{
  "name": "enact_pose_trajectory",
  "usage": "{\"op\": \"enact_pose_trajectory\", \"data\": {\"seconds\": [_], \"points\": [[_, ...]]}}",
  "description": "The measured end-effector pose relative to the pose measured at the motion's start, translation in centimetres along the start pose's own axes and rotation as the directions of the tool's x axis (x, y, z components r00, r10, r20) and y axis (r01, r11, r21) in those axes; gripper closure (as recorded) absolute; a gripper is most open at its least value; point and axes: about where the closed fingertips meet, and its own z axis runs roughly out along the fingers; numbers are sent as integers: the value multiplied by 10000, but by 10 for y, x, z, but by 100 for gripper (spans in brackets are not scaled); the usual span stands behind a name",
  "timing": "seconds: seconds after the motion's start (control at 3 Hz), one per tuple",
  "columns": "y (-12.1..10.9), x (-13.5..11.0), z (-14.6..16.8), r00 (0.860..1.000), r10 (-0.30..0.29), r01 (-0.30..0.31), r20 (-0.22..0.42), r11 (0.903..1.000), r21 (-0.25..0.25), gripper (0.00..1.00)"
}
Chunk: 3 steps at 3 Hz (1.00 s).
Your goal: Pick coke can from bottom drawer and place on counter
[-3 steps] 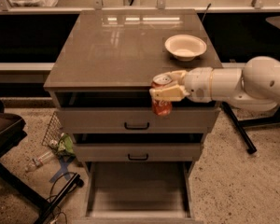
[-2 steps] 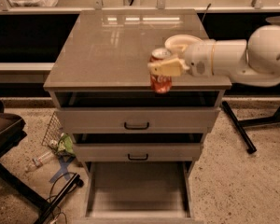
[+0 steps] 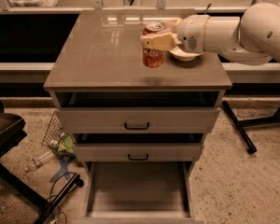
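The red coke can (image 3: 153,56) with a silver top is upright, held over the middle-right of the grey-brown counter (image 3: 102,55). My gripper (image 3: 155,40) reaches in from the right and is shut on the can's upper part. The can's base hangs above the counter. The bottom drawer (image 3: 138,190) is pulled out below, its flat floor bare.
A white bowl (image 3: 184,56) sits on the counter behind my gripper, mostly hidden by it. Two drawers with black handles (image 3: 136,125) are above the bottom one. A clear bottle (image 3: 37,161), a wire basket and litter lie on the floor at left, a black stand leg at right.
My gripper has carried the can up from the counter's front edge and back over the counter, toward the bowl.
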Motion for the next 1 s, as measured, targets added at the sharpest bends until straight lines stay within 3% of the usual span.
{"op": "enact_pose_trajectory", "data": {"seconds": [0.33,0.67,1.0], "points": [[0,0,0,10000,0,0,0,10000,-1,100],[-21,-11,14,9995,300,-301,19,9989,354,100],[-106,-42,65,9951,987,-978,26,9809,1679,100]]}}
